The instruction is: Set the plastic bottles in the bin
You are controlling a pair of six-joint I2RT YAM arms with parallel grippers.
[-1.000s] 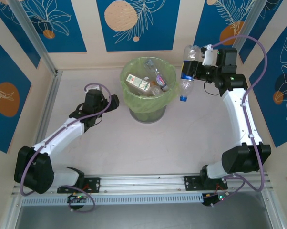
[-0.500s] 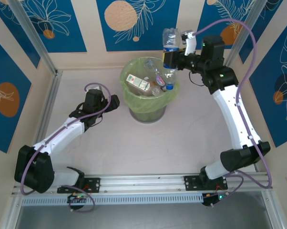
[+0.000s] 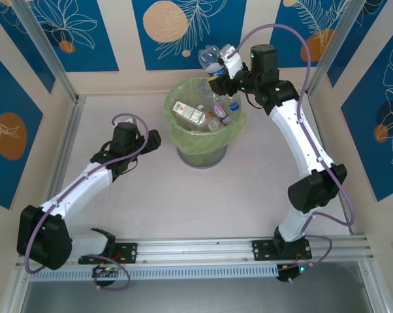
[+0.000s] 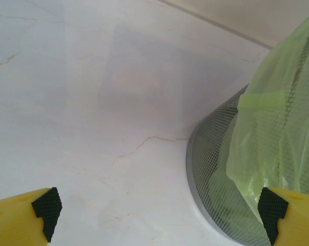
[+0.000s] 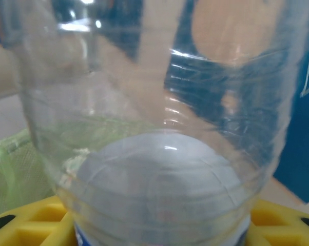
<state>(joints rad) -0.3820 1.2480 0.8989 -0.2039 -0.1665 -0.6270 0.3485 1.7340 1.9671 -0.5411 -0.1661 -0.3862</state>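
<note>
My right gripper (image 3: pixel 224 73) is shut on a clear plastic bottle (image 3: pixel 213 64) with a blue label. It holds the bottle tilted above the far right rim of the bin (image 3: pixel 173 124), a grey mesh wastebasket with a lime-green bag. In the right wrist view the bottle (image 5: pixel 159 128) sits close between the yellow fingers (image 5: pixel 31 220), with the green bag (image 5: pixel 5 169) below left. Other bottles and a red-white labelled one (image 3: pixel 187 112) lie inside the bin. My left gripper (image 3: pixel 151 138) is open and holds nothing, low beside the bin's left side. Its view shows the mesh wall (image 4: pixel 221 179).
The bin stands near the table's back wall (image 3: pixel 118 81). A metal post (image 3: pixel 49 59) and rail run along the left edge. Bare pale tabletop (image 3: pixel 203 202) lies between the bin and the arm bases.
The right arm has swung left with the bottle, from right of the bin to above its far rim, tipping it over. The left arm has barely moved.
</note>
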